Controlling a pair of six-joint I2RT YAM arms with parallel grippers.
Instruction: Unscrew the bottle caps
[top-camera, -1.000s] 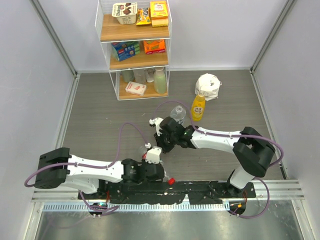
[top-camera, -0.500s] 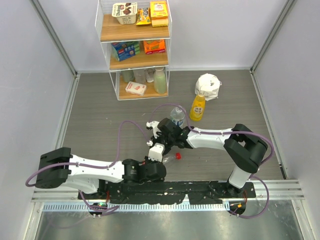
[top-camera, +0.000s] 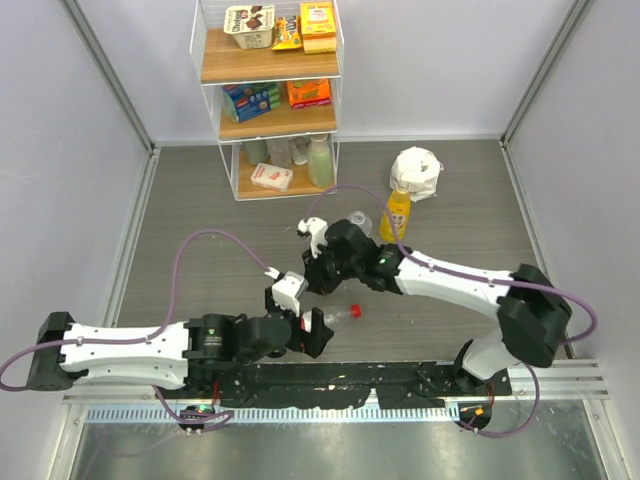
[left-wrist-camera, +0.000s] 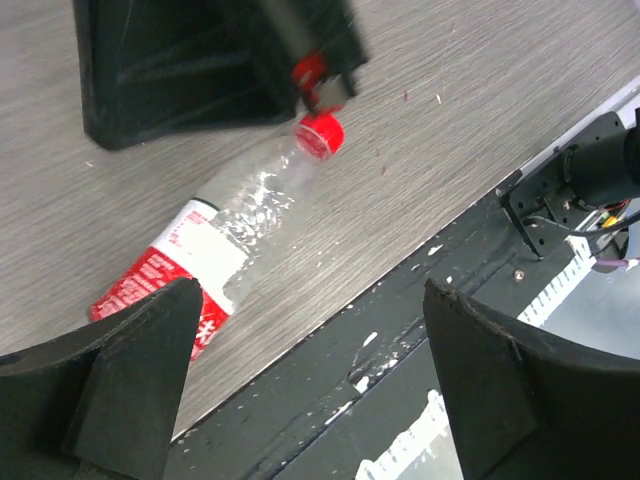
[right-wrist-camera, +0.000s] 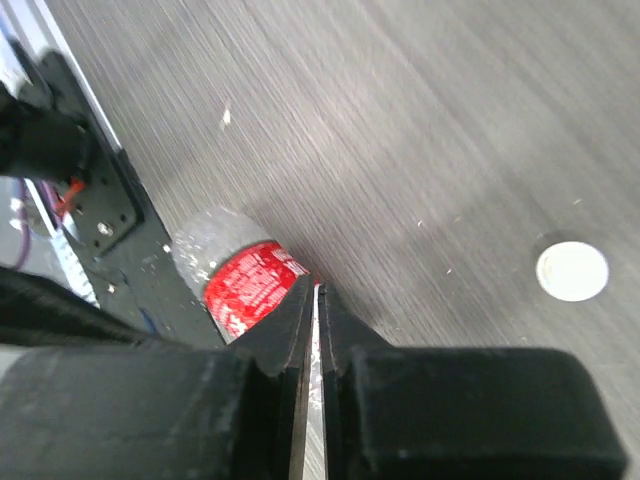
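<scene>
A clear bottle with a red label (top-camera: 335, 318) (left-wrist-camera: 175, 265) lies on its side on the grey table, its red cap (top-camera: 355, 311) (left-wrist-camera: 320, 135) screwed on. My left gripper (top-camera: 310, 338) (left-wrist-camera: 310, 335) is open wide at the label end, gripping nothing. My right gripper (top-camera: 322, 288) (right-wrist-camera: 313, 300) hovers shut just above the red label (right-wrist-camera: 250, 280), nothing between its fingers. A white cap (right-wrist-camera: 571, 270) lies loose on the table. The yellow bottle (top-camera: 397, 212) stands upright at the back. The clear bottle (top-camera: 357, 222) beside it is partly hidden by the right arm.
A white wire shelf (top-camera: 270, 100) with boxes and a pale green bottle (top-camera: 320, 160) stands at the back. A crumpled white bag (top-camera: 418, 172) lies behind the yellow bottle. The black base rail (top-camera: 380, 380) (left-wrist-camera: 400, 340) runs close in front of the lying bottle.
My left gripper has gone from shut to wide open and has risen off the table. The red-label bottle now lies free. My right gripper has shifted slightly.
</scene>
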